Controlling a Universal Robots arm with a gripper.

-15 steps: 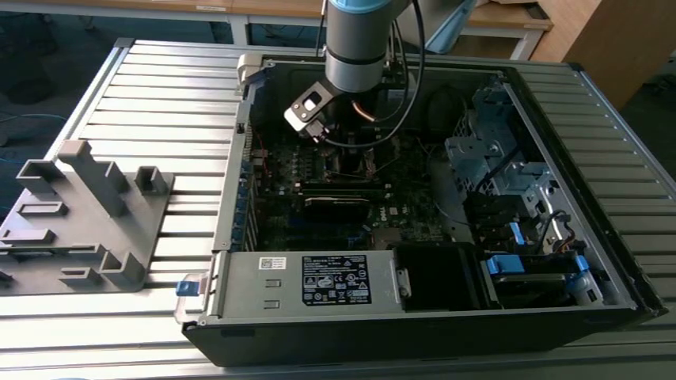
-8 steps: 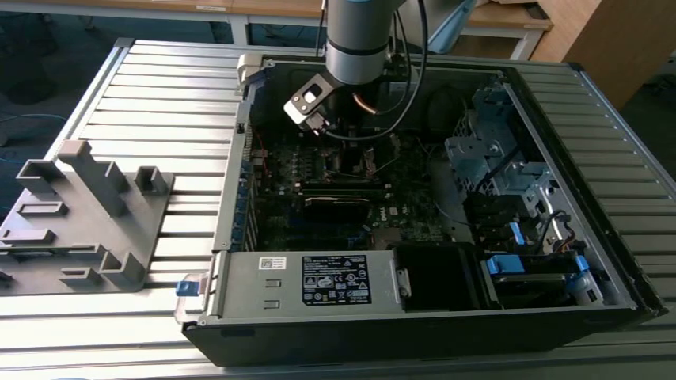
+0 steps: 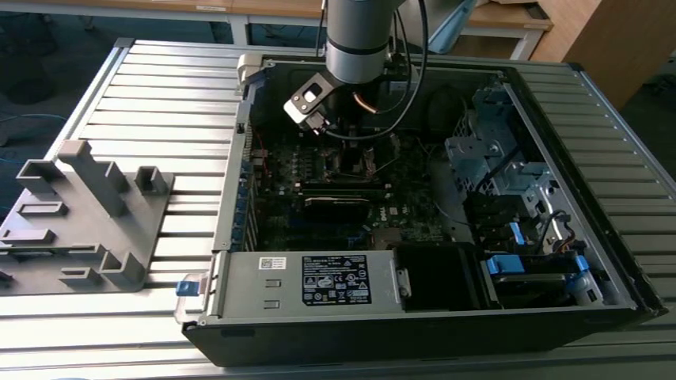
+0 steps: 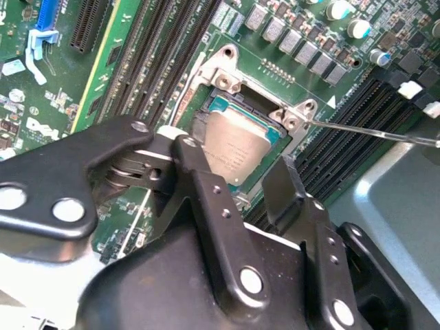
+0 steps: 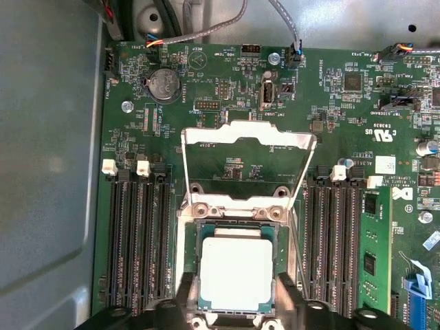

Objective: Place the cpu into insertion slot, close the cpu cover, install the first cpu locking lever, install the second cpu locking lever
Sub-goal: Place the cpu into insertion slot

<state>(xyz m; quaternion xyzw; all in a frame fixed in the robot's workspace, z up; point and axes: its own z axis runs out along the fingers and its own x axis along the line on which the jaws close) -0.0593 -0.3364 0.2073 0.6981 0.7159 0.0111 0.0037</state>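
Right now the gripper [image 4: 234, 157] hangs low over the insertion slot [image 5: 237, 230]; its fingers [image 4: 189, 155] are parted a little wider than the cpu [image 5: 236, 271], one tip just beside each of two opposite edges; the cpu lies flat inside the slot; the cpu cover [image 5: 247, 135] stands swung up off the slot, hinged at one edge of it; a thin metal lever [image 4: 371, 130] juts out beside the slot; long black memory slots [image 5: 141, 240] flank the slot on two sides.
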